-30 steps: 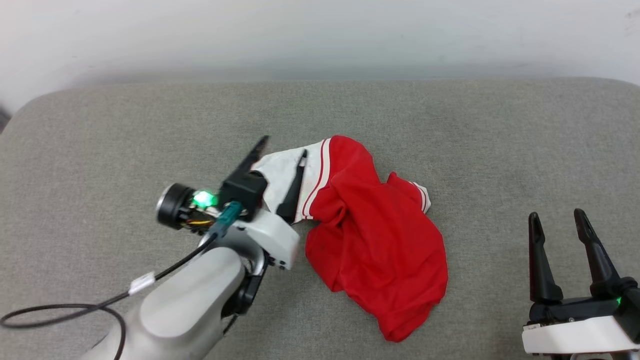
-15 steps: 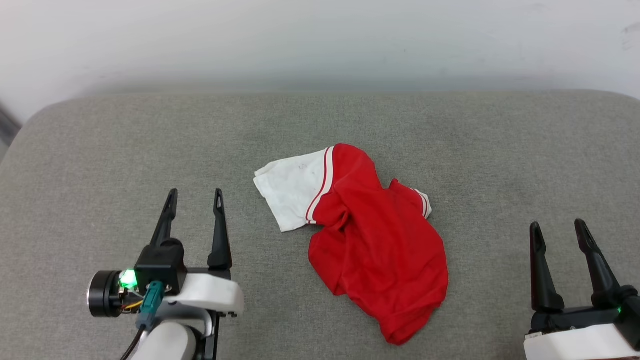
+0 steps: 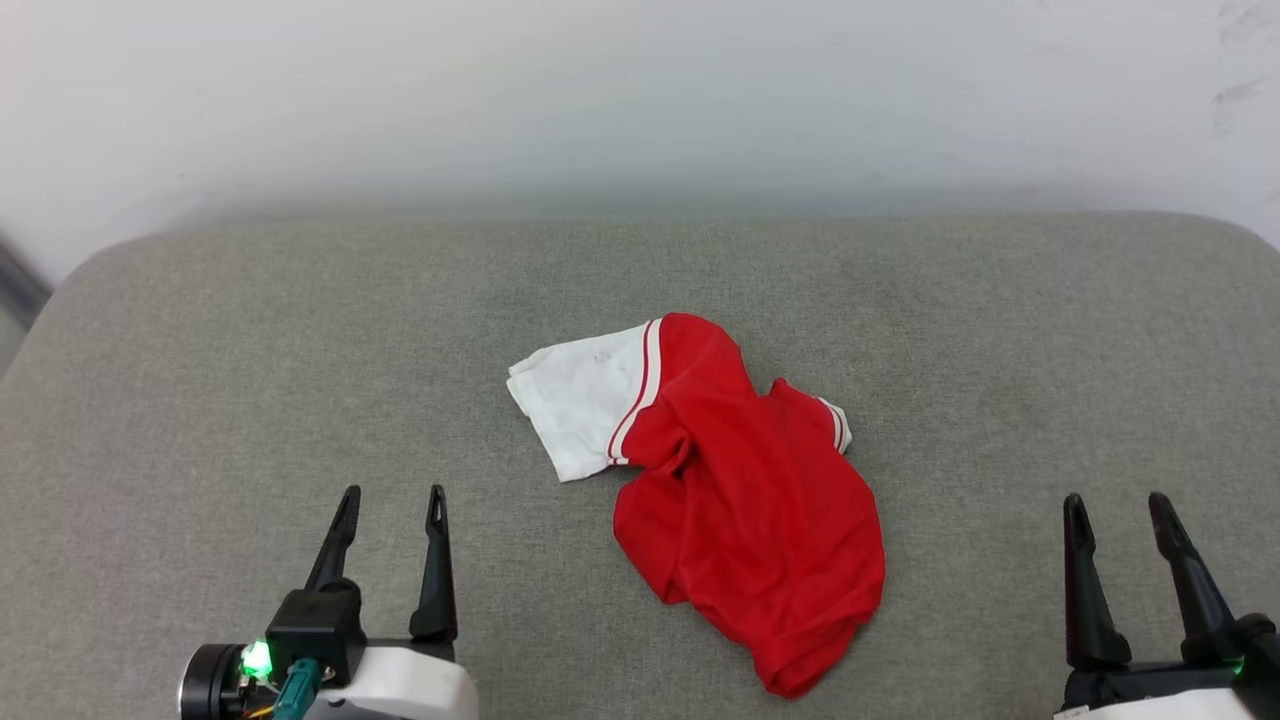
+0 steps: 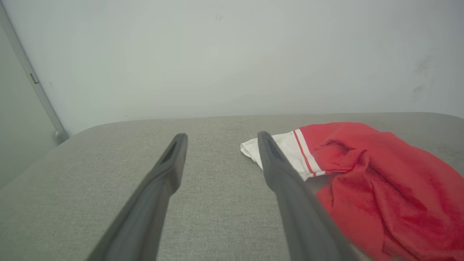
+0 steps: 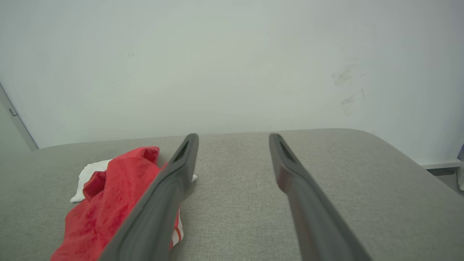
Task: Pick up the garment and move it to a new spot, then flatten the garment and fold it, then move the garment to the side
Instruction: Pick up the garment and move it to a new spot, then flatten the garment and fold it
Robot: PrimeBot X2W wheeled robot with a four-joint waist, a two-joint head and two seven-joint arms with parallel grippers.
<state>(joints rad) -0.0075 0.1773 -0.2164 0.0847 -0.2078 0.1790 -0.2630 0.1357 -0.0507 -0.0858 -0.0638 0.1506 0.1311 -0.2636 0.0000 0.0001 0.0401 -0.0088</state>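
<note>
The garment (image 3: 740,500), a red jersey with a white striped sleeve, lies crumpled in a loose heap near the middle of the grey padded surface (image 3: 250,350). My left gripper (image 3: 392,497) rests open at the lower left, well to the left of the cloth, nothing between its fingers. In the left wrist view the garment (image 4: 369,181) lies to the right of the open left gripper (image 4: 221,137). My right gripper (image 3: 1117,502) stands open at the lower right, apart from the cloth. The right wrist view shows the garment (image 5: 108,195) left of the open right gripper (image 5: 233,136).
A pale wall (image 3: 640,90) rises straight behind the padded surface's far edge. The surface's corners are rounded at far left and far right. A grey door or panel edge (image 4: 21,72) stands at the far left.
My left gripper moved away from the white sleeve and drew back to the lower left. The garment stayed where it lay. The head camera tilted, shifting the whole picture downward.
</note>
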